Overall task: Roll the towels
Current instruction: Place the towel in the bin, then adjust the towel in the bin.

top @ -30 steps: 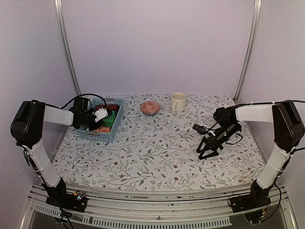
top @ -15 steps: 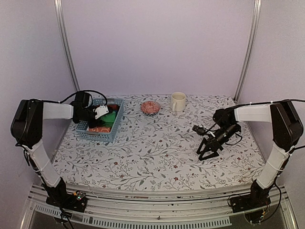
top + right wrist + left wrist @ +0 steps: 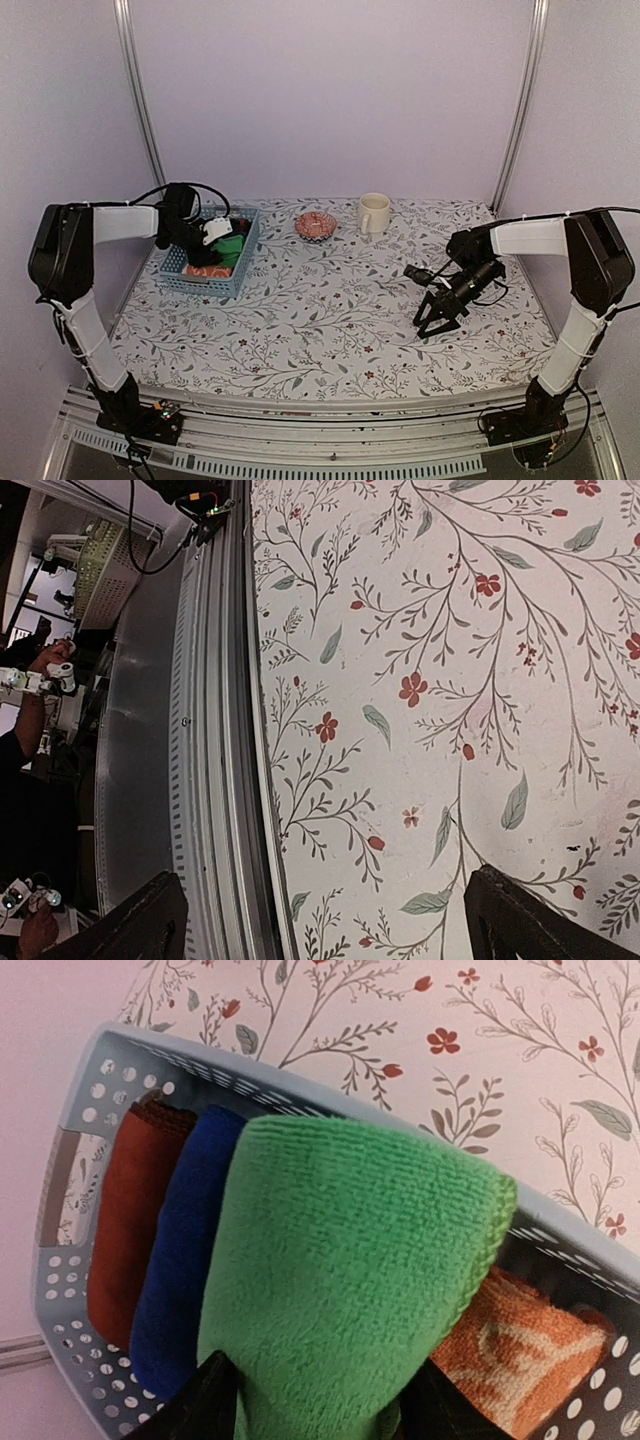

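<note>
A rolled bright green towel (image 3: 340, 1270) lies in the pale blue basket (image 3: 300, 1095), beside a rolled orange printed towel (image 3: 520, 1350). My left gripper (image 3: 320, 1400) is low over the basket, open, with one finger on each side of the green roll's near end. From above, the left gripper (image 3: 215, 235) reaches into the basket (image 3: 215, 287) at the back left, next to the green towel (image 3: 232, 248) and the orange towel (image 3: 208, 270). My right gripper (image 3: 425, 325) hangs wide open and empty over the floral cloth on the right; the same gripper (image 3: 325, 920) shows near the table's front edge.
A blue cloth roll (image 3: 180, 1260) and a dark red one (image 3: 130, 1220) fill the basket's other side. A patterned bowl (image 3: 315, 225) and a cream mug (image 3: 373, 213) stand at the back middle. The metal rail (image 3: 210, 780) runs along the table's front edge.
My left gripper has shifted farther back and right over the basket, and its jaws have spread wider around the green roll. The right arm has barely moved.
</note>
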Tool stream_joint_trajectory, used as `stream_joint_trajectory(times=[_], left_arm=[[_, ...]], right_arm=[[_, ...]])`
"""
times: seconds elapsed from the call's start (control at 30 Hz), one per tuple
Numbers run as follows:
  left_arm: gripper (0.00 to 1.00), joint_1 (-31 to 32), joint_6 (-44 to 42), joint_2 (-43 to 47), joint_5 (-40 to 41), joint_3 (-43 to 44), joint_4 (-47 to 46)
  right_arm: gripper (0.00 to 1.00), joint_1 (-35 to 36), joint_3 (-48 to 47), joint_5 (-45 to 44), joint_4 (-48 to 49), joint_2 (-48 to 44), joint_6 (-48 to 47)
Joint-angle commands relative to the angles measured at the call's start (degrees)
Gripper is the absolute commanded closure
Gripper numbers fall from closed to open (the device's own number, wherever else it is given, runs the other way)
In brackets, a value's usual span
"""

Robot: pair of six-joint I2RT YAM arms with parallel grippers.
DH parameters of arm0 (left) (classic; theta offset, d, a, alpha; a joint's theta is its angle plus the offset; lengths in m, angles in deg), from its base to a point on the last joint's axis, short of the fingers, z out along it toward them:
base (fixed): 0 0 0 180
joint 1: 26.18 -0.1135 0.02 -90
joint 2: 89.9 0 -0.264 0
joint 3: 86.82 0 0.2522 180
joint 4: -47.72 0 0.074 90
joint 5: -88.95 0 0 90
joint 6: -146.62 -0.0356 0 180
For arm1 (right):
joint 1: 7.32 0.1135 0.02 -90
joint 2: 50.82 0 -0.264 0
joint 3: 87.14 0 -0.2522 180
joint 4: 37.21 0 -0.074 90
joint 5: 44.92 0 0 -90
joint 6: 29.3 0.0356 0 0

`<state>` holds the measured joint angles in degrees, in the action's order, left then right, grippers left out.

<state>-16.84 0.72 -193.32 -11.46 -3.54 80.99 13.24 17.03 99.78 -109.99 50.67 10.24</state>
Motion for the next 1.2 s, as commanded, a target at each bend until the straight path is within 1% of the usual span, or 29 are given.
stream_joint_trajectory(times=[0.0, 0.1, 0.37, 0.47, 0.53, 0.63, 0.67, 0.7, 0.73, 0.77, 0.8, 0.83, 0.87, 0.93, 1.03, 1.17], left_arm=[[0.44, 1.8, 0.4, -1.3, 1.5, 0.5, 4.8], [0.43, 2.4, 0.7, -0.5, 3.4, -0.2, 5.3], [0.43, 3.3, 3.8, 5.1, 2.3, -1.2, 6.4], [0.43, 3.9, 4.5, 7.8, 3.3, -2.2, 7.1], [0.43, 4.5, 5.9, 9.6, 4.5, -2.3, 7.6], [0.45, 5.6, 8.9, 12.9, 3.4, -2.4, 7.8], [0.48, 5.9, 10.6, 13.9, 2.9, -2.4, 6.9], [0.55, 6.3, 14.0, 14.4, 2.5, -2.3, 4.8], [0.67, 6.8, 18.4, 14.5, 1.8, -1.8, 2.7], [0.90, 7.0, 25.1, 14.2, 1.4, -1.0, 1.8], [1.00, 7.0, 32.1, 13.5, 3.3, -0.2, 0.8], [1.00, 7.1, 39.8, 12.7, 6.4, 0.6, 0.2], [1.00, 7.1, 45.4, 11.6, 6.8, 1.9, 1.3], [1.00, 7.2, 51.9, 9.4, 4.0, 2.5, 2.8], [1.00, 7.9, 57.4, 6.6, 1.4, 1.9, 2.9], [1.00, 8.1, 60.1, 4.3, 1.1, 1.5, 1.8]], right_arm=[[0.01, 0.0, 0.2, 1.7, -1.1, 0.7, -1.3], [0.01, 0.1, 0.0, 1.7, -1.2, 0.8, -1.5], [0.01, 0.0, 0.0, 2.0, -1.6, 0.9, -1.9], [0.01, 0.1, -0.2, 2.2, -1.9, 0.9, -2.0], [0.01, 0.0, -0.3, 2.3, -2.0, 1.0, -2.1], [0.01, 0.1, -0.3, 2.5, -2.0, 1.1, -2.2], [0.01, 0.1, -0.3, 2.5, -2.1, 1.0, -2.1], [0.01, 0.0, -0.2, 2.5, -2.0, 1.0, -2.2], [0.01, 0.0, -0.2, 2.5, -2.0, 0.9, -2.1], [0.01, 0.1, -0.2, 2.4, -1.9, 0.9, -2.0], [0.01, 0.0, -0.2, 2.3, -1.9, 0.8, -2.0], [0.01, 0.1, -0.2, 2.3, -1.8, 0.7, -1.9], [0.01, 0.0, -0.1, 2.3, -1.7, 0.7, -1.9], [0.01, 0.0, -0.1, 2.2, -1.6, 0.7, -1.7], [0.01, 0.0, -0.2, 2.1, -1.6, 1.0, -1.6], [0.01, 0.0, -0.3, 2.0, -1.7, 1.4, -1.7]])
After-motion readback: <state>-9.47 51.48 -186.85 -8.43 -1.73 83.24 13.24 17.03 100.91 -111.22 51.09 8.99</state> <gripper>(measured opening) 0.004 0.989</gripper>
